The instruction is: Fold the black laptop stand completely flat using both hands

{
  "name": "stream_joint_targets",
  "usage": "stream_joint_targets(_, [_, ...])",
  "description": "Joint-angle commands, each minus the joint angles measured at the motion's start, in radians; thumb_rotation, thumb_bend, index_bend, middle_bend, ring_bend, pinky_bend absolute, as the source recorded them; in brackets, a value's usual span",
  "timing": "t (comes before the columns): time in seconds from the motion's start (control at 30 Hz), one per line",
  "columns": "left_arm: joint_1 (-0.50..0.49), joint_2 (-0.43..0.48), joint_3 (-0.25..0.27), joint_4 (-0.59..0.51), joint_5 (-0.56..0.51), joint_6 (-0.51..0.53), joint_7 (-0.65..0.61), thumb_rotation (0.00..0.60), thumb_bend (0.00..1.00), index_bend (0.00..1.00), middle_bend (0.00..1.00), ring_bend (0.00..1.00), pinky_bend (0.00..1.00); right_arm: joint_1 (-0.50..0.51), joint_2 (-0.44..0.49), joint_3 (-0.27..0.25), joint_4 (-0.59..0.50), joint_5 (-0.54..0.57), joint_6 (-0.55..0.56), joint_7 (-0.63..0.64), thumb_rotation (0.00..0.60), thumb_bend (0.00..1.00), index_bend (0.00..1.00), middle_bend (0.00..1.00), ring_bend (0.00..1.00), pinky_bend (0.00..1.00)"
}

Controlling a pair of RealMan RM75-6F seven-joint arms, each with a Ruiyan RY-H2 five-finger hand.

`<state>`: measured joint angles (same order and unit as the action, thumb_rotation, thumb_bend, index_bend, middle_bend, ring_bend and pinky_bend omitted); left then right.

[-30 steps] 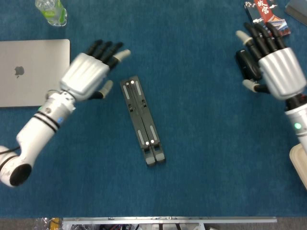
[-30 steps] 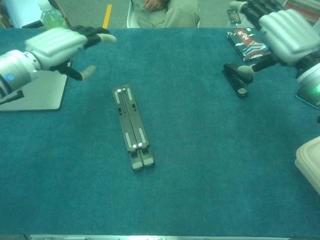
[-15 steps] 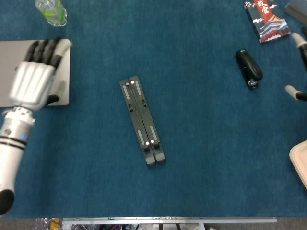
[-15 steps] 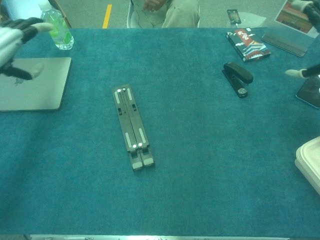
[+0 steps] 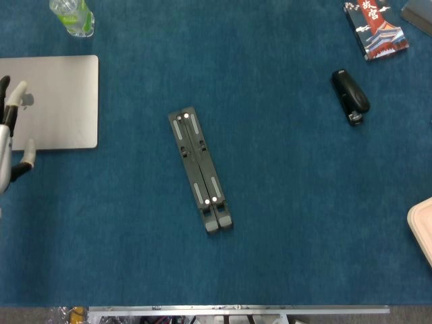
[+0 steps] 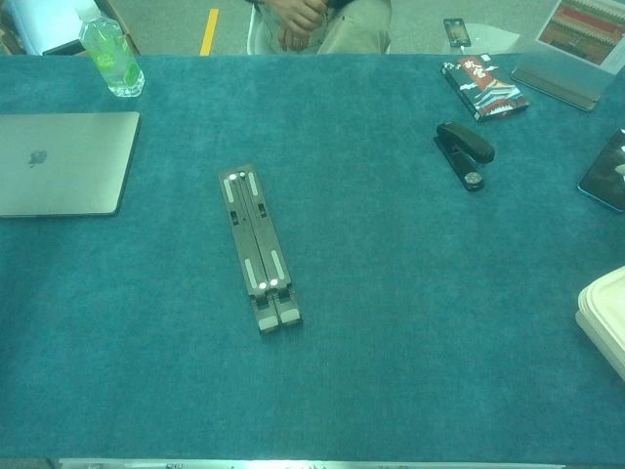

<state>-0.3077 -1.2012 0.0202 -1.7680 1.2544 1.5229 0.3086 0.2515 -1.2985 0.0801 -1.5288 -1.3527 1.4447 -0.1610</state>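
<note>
1. The laptop stand (image 5: 200, 171) lies folded flat in the middle of the blue counter (image 5: 304, 223); a closed laptop (image 5: 57, 101) and bottle (image 5: 73, 15) sit to its left, a stapler (image 5: 350, 96) and booklet (image 5: 376, 29) to its right.
2. Both hands have pulled away from the stand since a second ago.
3. Only the head view shows the left hand (image 5: 8, 142), at the frame edge, fingers (image 5: 16, 100) apart, empty; neither view shows the right hand.
</note>
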Motion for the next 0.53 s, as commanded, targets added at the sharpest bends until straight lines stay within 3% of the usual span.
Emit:
stream_joint_targets(0.03, [0.028,0.008,0.008,-0.016,0.015,0.017,0.003,0.585,0.43,0.07,0.0,0.0,0.05,-0.009,0.006,-0.001,-0.001,-0.004,0.0,0.013,0.6,0.0,0.0,0.0,0.0,0.03])
stream_joint_targets(0.53, [0.079,0.017,-0.039,-0.01,0.043,0.028,-0.01,0.585,0.43,0.08,0.0,0.0,0.05,-0.042,0.025,0.021,-0.026,-0.007,0.015,0.01,0.6,0.0,0.0,0.0,0.0,0.03])
